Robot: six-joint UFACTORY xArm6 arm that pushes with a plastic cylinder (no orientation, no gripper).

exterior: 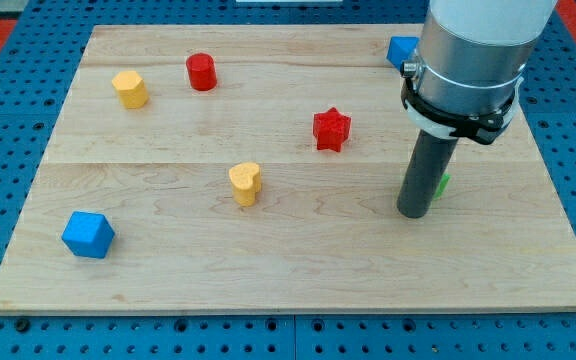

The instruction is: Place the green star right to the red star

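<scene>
My tip [414,212], a plain dark rod with no fingers to open or close, rested on the pale wooden desk [168,270], touching the green star-shaped block [443,184], mostly hidden behind it on the view's right. The red star-shaped block [332,129] lay up-left, apart. No containers present.

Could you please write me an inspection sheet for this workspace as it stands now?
Surface: wooden board on a blue perforated base.
Job's things: red star at centre right; green star mostly hidden behind the rod, to the red star's lower right.
Clutter: red cylinder, yellow block, yellow heart, blue cube, blue block partly hidden at the view's top.
Grippers: none; my tip sits against the green star's left.
Cables: nothing seen.
Surroundings: red areas at the view's upper left and right, a white object at its top edge.
</scene>
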